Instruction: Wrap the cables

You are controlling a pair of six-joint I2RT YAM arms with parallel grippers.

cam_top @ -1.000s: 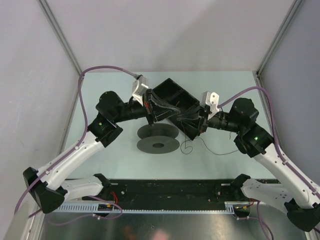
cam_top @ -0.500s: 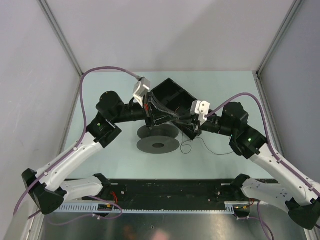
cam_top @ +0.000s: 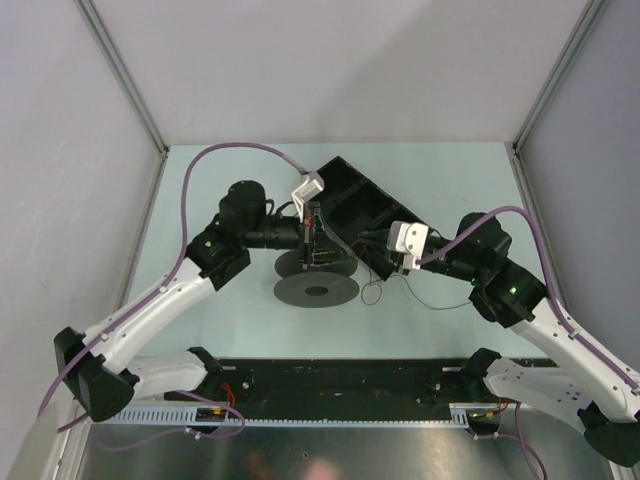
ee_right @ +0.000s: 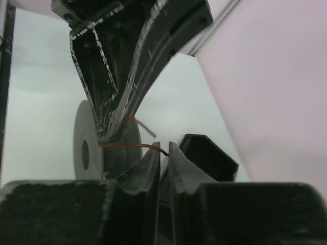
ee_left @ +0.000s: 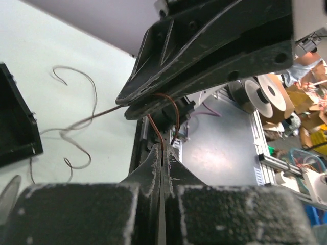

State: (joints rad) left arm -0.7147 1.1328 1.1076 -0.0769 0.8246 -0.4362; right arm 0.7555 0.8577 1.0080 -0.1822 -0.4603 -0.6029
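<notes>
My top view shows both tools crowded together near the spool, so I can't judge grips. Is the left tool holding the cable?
Observer: In the left wrist view the left tool is shut on the cable, pinched at its fingertips.
Operator: And the right tool?
Observer: In the right wrist view the right tool has a narrow gap between its fingers; the cable runs to that gap.
Operator: Slack between them?
Observer: Little; a short arch rises from the left tips to the right tool.

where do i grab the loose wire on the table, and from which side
Grip the wire, probably on its long wavy run right of the spool, not its small loop. Come straight down, jaws across it: it lies flat on the table and is too thin to catch from the side.
</notes>
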